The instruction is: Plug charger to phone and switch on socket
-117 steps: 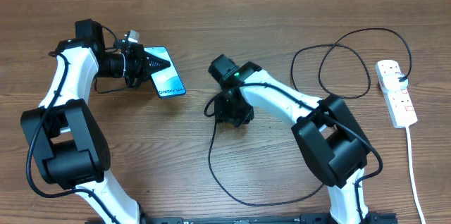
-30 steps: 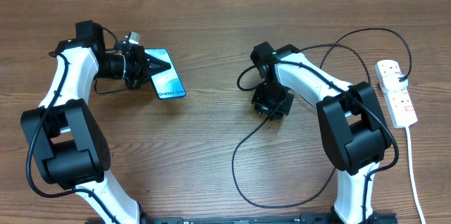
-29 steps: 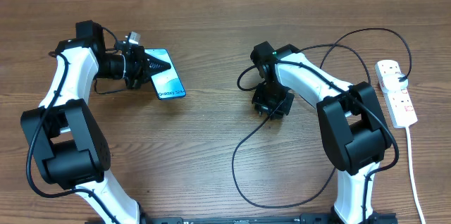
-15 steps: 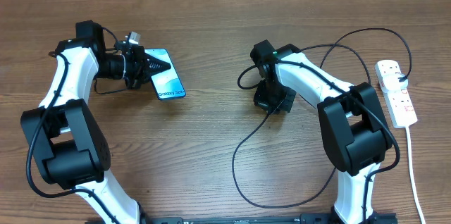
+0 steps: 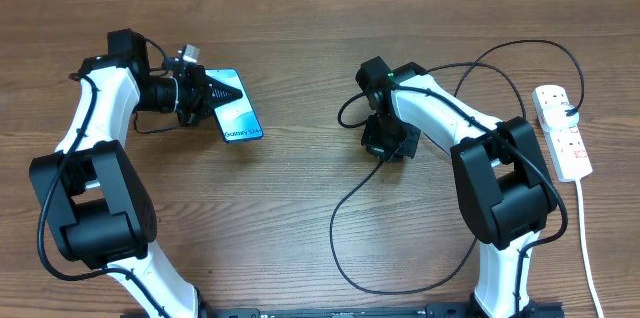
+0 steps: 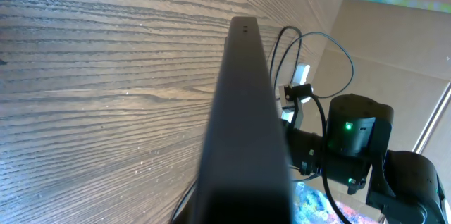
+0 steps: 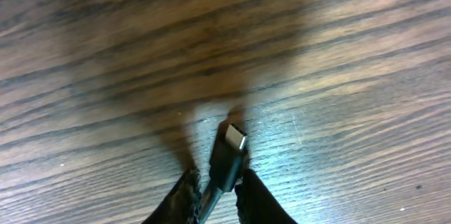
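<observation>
Black charger plug (image 7: pixel 229 155) between my still part-open right jaws over the middle of the worktop (image 5: pixel 290 38), my left jaws clamping the phone (image 5: pixel 240 116) toward the far-left corner: next, I judge, the right jaws must close and the tip be carried over and lined up squarely with the phone's end.

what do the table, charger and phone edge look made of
The table looks like wood or wood-look laminate, slightly glossy: grain lines and soft glare. The charger has a matte black plastic body and a silvery, metal-looking tip. The phone has a dark, smooth edge, metal or plastic; cannot tell which.
</observation>
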